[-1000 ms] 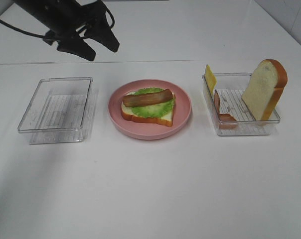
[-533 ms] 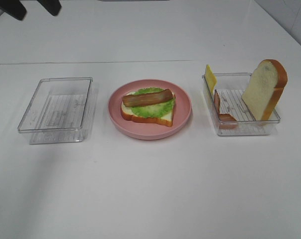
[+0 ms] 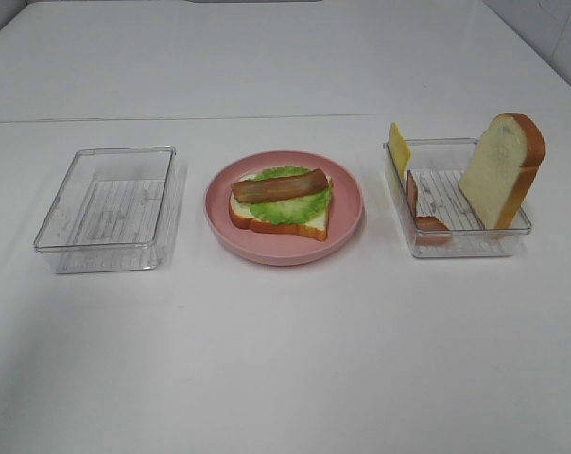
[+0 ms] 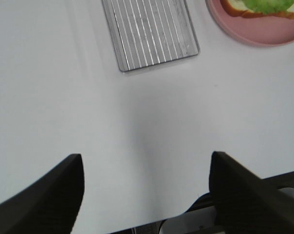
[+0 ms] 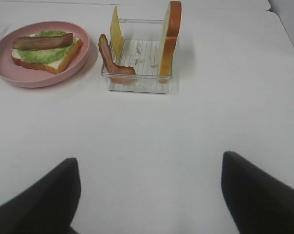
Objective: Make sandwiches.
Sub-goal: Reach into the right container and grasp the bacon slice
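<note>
Where the pink plate (image 3: 219, 216) stands on the white tabletop (image 3: 285, 359), an open sandwich (image 3: 281, 203) is seen on it. It is made up of a white bread slice (image 3: 309, 222) with an orange-brown crust, a green lettuce leaf (image 3: 290, 206) laid on that, and one brown bacon strip (image 3: 280, 184) laid across the top.

On the right-arm side of the plate, a clear tray (image 3: 460, 248) is seen holding a second bread slice (image 3: 501, 170) propped upright, a yellow cheese slice (image 3: 398, 149) on edge and a second bacon strip (image 3: 420, 216). On the other side of the plate a ribbed clear tray (image 3: 106, 151) is seen.

The left hand (image 4: 145, 158) is spread wide with nothing held, well apart from the plate. The right hand (image 5: 149, 160) is likewise spread wide, holding nothing, and well apart from the plate.

In the left wrist view the plate and sandwich are cut off at the picture's edge. The second bacon strip is partly masked by the tray wall in the high view.
</note>
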You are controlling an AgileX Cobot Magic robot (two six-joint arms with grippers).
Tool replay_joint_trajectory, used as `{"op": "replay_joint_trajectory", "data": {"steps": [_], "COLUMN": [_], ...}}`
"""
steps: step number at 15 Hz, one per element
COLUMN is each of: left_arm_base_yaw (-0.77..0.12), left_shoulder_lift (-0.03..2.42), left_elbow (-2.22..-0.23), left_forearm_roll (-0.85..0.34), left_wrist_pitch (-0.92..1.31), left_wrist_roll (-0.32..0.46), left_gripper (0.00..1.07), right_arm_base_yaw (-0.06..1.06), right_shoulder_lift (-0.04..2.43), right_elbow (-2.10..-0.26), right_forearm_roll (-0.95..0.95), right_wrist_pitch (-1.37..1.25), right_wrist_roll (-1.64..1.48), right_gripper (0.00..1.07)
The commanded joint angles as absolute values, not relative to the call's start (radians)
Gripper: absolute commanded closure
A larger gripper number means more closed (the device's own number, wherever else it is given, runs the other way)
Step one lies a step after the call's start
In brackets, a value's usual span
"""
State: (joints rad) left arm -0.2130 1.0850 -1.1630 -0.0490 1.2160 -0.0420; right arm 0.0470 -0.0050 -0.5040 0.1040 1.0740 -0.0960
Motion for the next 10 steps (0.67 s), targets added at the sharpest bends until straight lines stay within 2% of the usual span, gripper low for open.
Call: {"op": "replay_joint_trajectory", "data": {"steps": [1, 6, 7, 10], "left_arm_base_yaw": [-0.218, -0.218, -0.218, -0.218], "left_shoulder_lift": [0.954, 0.636, 0.498, 0.344], "left_elbow": [-1.063, -0.884, -0.831, -0.756], "left_forearm_roll": [-0.043, -0.044, -0.043, -0.043], "left_wrist_pitch": [1.214, 1.202, 1.163, 1.137], "left_wrist_roll": [-0.047, -0.047, -0.038, 0.011], "left_gripper": [0.37, 0.37, 0.37, 0.37], "right_arm_base_yaw": [0.041, 0.041, 0.041, 0.041], "right_shoulder_lift": [-0.022, -0.022, -0.022, -0.022], "right_elbow": [-0.504, -0.504, -0.504, -0.504], "right_forearm_roll": [0.101, 0.101, 0.101, 0.100], "right_wrist_pitch": [1.062, 1.062, 1.062, 1.061], "right_wrist_roll": [-0.104, -0.104, -0.104, -0.104], "right_gripper": [0.31, 0.31, 0.31, 0.31]}}
